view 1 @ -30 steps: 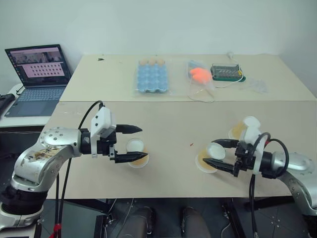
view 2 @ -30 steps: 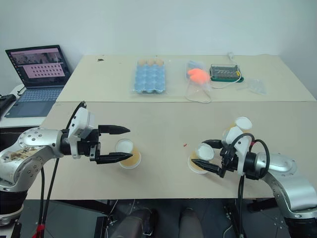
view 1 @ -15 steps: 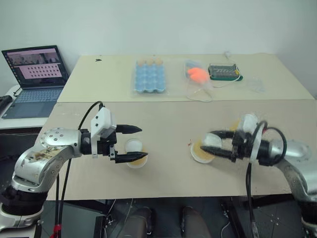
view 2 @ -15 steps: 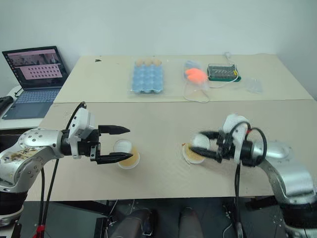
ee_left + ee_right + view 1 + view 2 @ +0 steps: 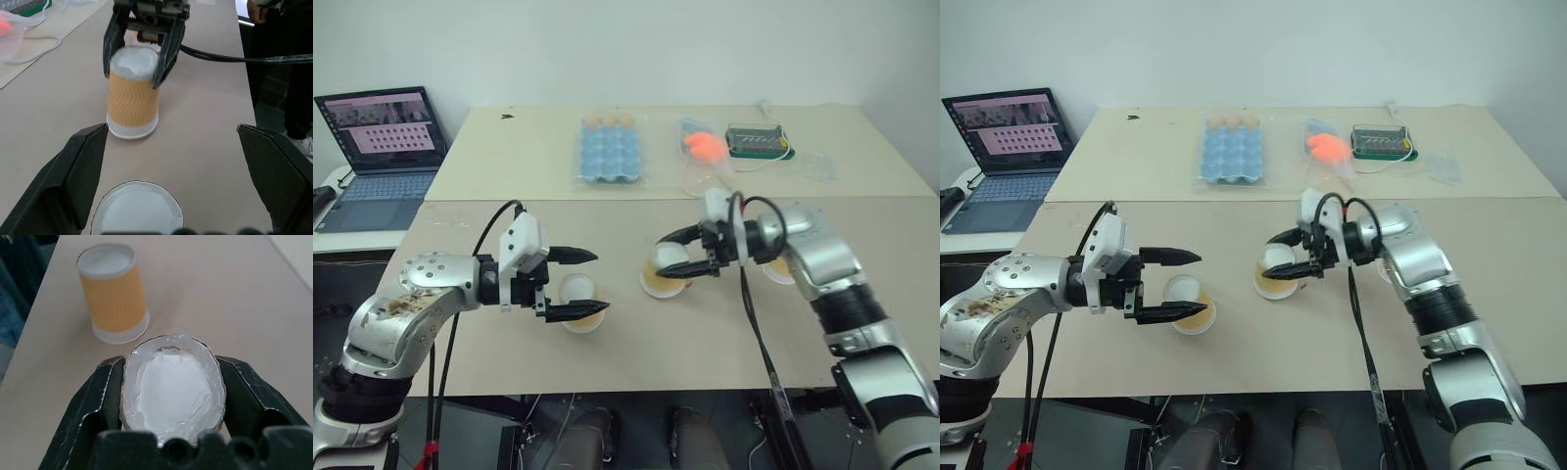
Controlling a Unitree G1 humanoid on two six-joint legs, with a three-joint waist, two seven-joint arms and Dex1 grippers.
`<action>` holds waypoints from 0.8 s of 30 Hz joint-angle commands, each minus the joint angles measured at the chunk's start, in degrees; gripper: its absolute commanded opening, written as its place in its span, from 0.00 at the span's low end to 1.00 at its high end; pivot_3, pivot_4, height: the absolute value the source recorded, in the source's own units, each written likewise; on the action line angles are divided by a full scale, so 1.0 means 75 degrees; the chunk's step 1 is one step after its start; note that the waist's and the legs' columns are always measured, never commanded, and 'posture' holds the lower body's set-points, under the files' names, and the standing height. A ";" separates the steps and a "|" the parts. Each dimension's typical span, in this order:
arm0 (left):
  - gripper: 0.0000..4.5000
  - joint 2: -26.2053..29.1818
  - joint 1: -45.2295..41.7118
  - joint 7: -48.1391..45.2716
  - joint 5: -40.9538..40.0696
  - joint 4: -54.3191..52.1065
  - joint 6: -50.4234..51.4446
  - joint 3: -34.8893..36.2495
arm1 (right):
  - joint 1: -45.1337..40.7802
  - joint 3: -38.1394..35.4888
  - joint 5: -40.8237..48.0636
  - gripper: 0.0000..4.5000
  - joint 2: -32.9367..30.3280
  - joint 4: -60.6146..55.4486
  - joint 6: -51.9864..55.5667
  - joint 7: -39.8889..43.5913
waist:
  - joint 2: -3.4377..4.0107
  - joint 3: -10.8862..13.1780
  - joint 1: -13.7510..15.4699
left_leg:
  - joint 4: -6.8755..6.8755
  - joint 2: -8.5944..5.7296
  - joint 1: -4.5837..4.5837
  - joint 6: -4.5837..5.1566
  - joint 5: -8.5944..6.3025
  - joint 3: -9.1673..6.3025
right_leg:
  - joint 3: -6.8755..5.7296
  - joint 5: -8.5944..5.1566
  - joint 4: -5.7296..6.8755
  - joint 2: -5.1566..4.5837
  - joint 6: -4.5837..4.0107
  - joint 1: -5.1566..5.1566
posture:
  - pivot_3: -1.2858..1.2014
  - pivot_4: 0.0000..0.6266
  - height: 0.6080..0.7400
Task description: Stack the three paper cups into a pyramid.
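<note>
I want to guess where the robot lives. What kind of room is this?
Probably a lab or test room: plain tables pushed together, an open laptop at the side, and practice things like a blue egg tray and paper cups.

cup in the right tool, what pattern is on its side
Tan-orange with a wavy zigzag ribbing, white at base and rim, on the cup; clearest in the left wrist view.

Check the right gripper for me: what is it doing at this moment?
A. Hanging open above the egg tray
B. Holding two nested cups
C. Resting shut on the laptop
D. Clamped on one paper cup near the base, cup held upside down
D: the right gripper is shut on a paper cup it is carrying upside down over the table, its fingers squeezing near the white base.
</note>
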 commanded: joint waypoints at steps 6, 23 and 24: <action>1.00 0.0026 0.0306 0.0347 -0.0223 -0.0620 0.0108 0.0316 | -0.1267 -0.0058 -0.0597 0.56 0.0912 0.1730 -0.0972 0.0117 | 0.0002 0.0001 -0.0072 | -0.0001 0.0028 0.0020 -0.0030 -0.0001 0.0000 | 0.0005 0.0014 0.0003 0.0038 -0.0023 0.0004 | 0.52 0.24 0.80; 1.00 -0.0061 0.0184 0.0371 -0.0061 -0.0453 -0.0114 0.0119 | -0.1364 -0.0516 -0.0864 0.98 0.0889 0.2011 -0.0904 -0.0157 | 0.0004 0.0002 -0.0081 | -0.0027 0.0073 0.0038 -0.0079 -0.0001 0.0000 | 0.0019 0.0040 0.0004 0.0101 -0.0068 -0.0007 | 0.52 0.24 0.80; 1.00 -0.0068 0.0166 0.0359 -0.0049 -0.0425 -0.0128 0.0108 | -0.1307 -0.0575 -0.0845 0.98 0.0795 0.1868 -0.0857 -0.0155 | 0.0004 0.0002 -0.0064 | -0.0027 0.0073 0.0038 -0.0079 -0.0001 0.0000 | 0.0019 0.0040 0.0004 0.0101 -0.0068 -0.0007 | 0.52 0.24 0.80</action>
